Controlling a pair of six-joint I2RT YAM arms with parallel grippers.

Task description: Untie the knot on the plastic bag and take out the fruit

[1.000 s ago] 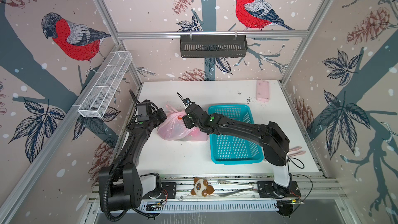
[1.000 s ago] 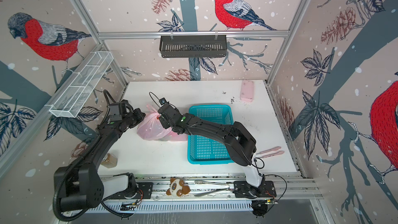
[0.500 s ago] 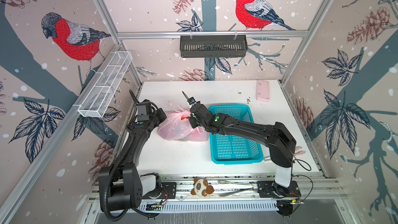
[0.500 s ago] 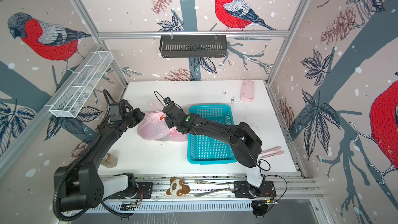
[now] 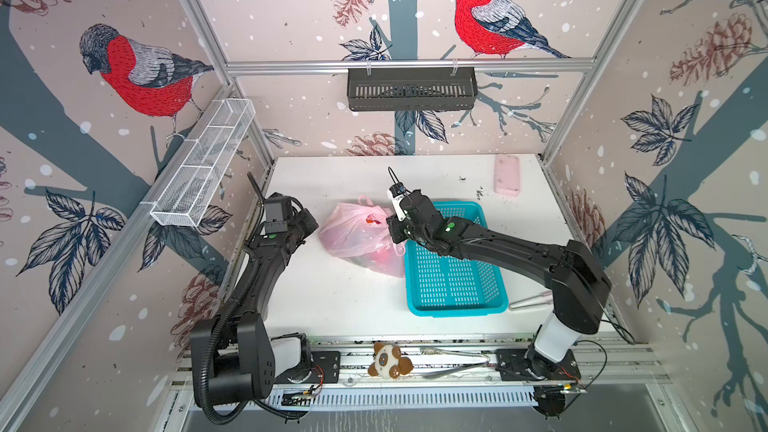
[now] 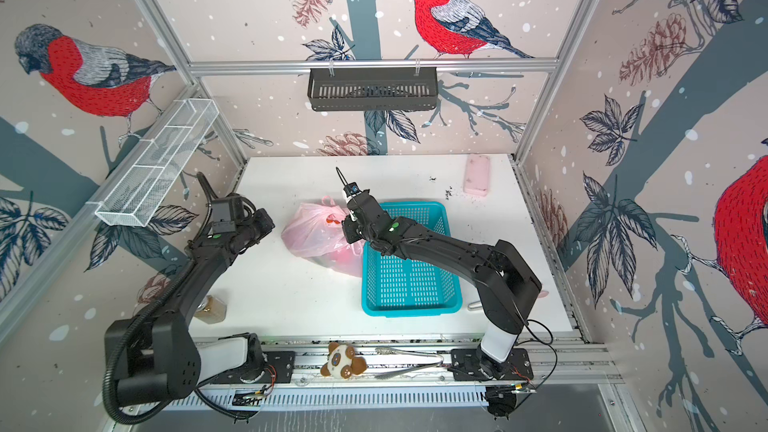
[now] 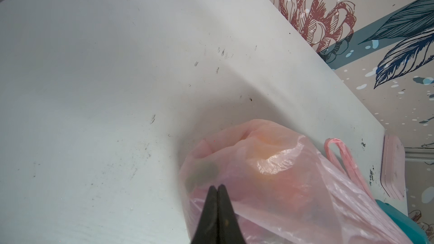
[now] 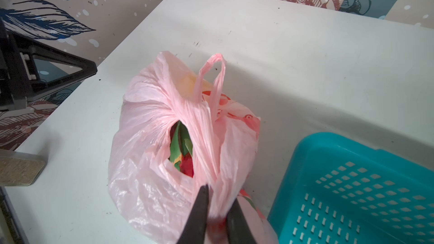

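Reaches in with the left arm (image 5: 253, 280), bent at the elbow, to the left side of the plastic bag (image 5: 353, 234). Holds the left gripper (image 7: 217, 187) closed tight, both tips pressed together, a little way off the bag's side. Stretches the right arm (image 5: 519, 251) long and low from the right of the bag, with the wrist tipped down over the bag's top. Closes the right gripper around a bunch of the bag's pink plastic, the two fingers (image 8: 199, 207) still coming together on it.

I see a pale pink see-through bag (image 8: 145, 160) printed with red pictures, with red and green fruit (image 8: 182, 153) showing inside. The basket (image 5: 457, 309) is teal, the table (image 5: 332, 309) white with dark scuffs.
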